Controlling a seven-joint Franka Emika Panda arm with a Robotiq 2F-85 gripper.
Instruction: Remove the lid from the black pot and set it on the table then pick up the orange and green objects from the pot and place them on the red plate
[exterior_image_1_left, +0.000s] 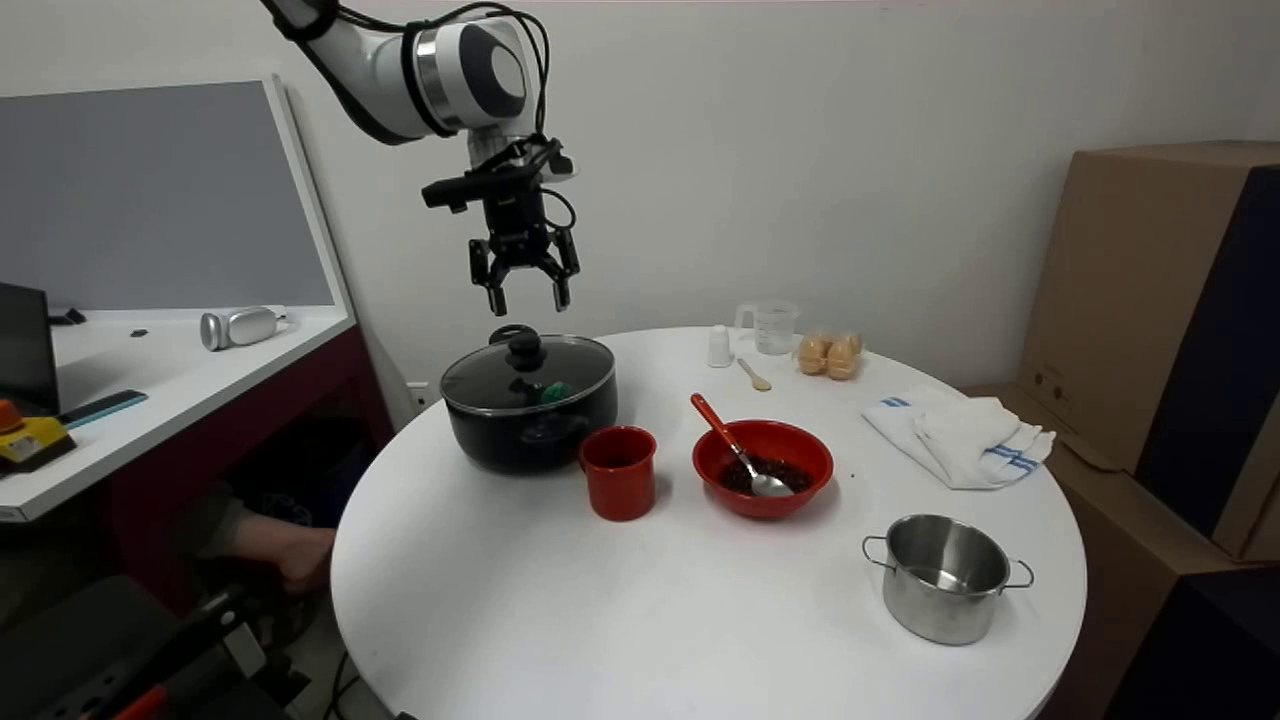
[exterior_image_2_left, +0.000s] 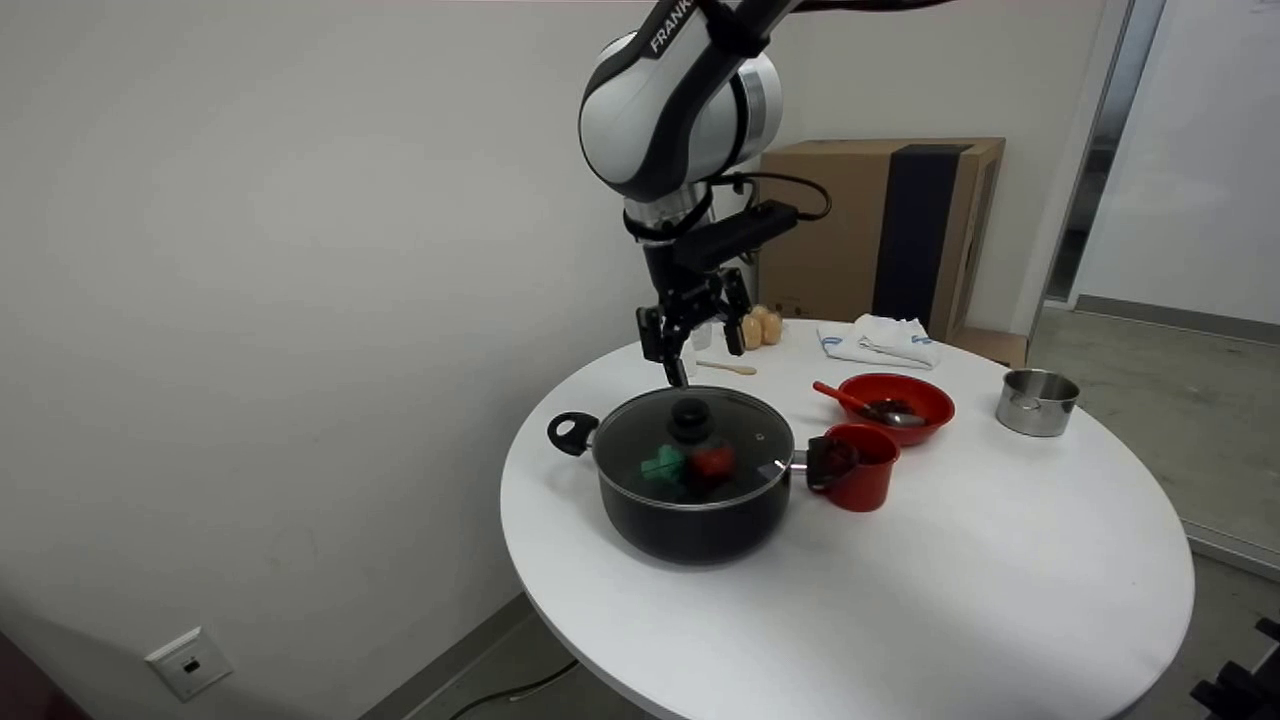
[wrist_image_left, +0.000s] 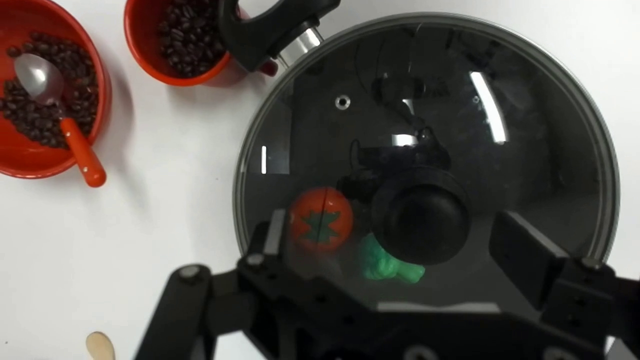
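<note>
One hand (exterior_image_1_left: 529, 300), spread wide and gripping nothing, hangs above the glass lid (exterior_image_2_left: 693, 450) covering the black pot (exterior_image_2_left: 697, 537). Below the hand, through the lid, show a toy tomato (wrist_image_left: 321, 219) and toy broccoli (wrist_image_left: 385, 263). Off to the hand's side, past a red mug (exterior_image_1_left: 620, 490), the red bowl (exterior_image_1_left: 800, 452) rests on the white desk (exterior_image_1_left: 600, 620).

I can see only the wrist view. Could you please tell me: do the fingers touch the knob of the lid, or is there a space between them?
Observer: There is a space; in an exterior view, the wall shows between the gripper and the lid's knob.
Operator: Thank you. Does anything stand on the table outside my picture?
Observer: Yes; among other things, a steel pot stands past the red bowl, as seen from the black pot.
</note>
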